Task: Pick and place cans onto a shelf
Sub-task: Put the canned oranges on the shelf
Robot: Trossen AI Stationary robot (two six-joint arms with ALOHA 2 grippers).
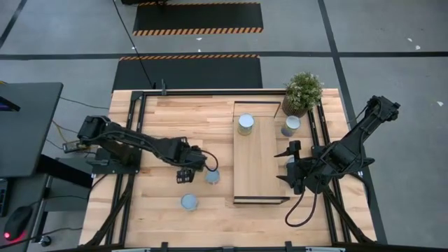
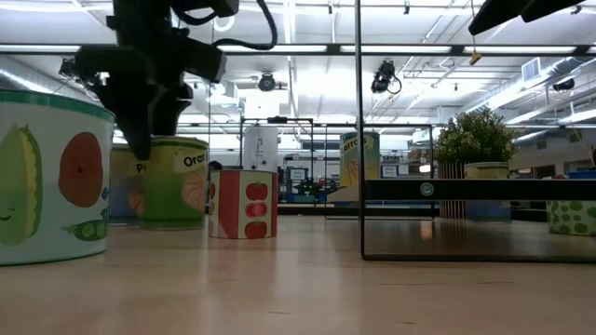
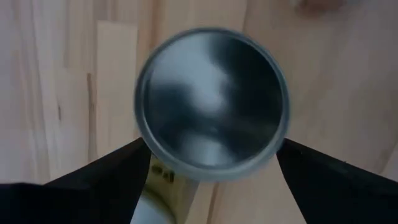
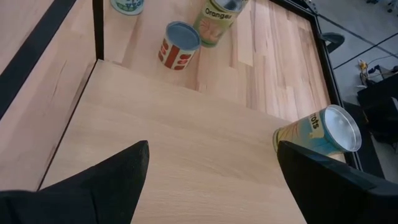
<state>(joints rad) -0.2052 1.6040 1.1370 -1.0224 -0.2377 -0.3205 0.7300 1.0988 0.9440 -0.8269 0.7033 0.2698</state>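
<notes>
Silvery can tops are being shown from above in the high view: one can [image 1: 246,124] is standing on the shelf [image 1: 257,168], one [image 1: 291,125] beside the plant [image 1: 303,92], one [image 1: 189,202] near the table's front edge, and one [image 1: 212,176] just beside the left gripper [image 1: 185,175], while the right gripper [image 1: 293,165] is being held over the shelf's right edge. Labels hidden from above are being shown in the low view, where the left arm is hanging in front of an orange-labelled can [image 2: 173,182], a tomato-printed can [image 2: 242,203] standing apart. A can lid [image 3: 212,102] is being framed between spread fingers [image 3: 102,180] in the left wrist view; contact is not being shown. Nothing is being held between the right gripper's parted fingers [image 4: 106,180] in the right wrist view. An off-centre closing is judged likely to tip the can.
</notes>
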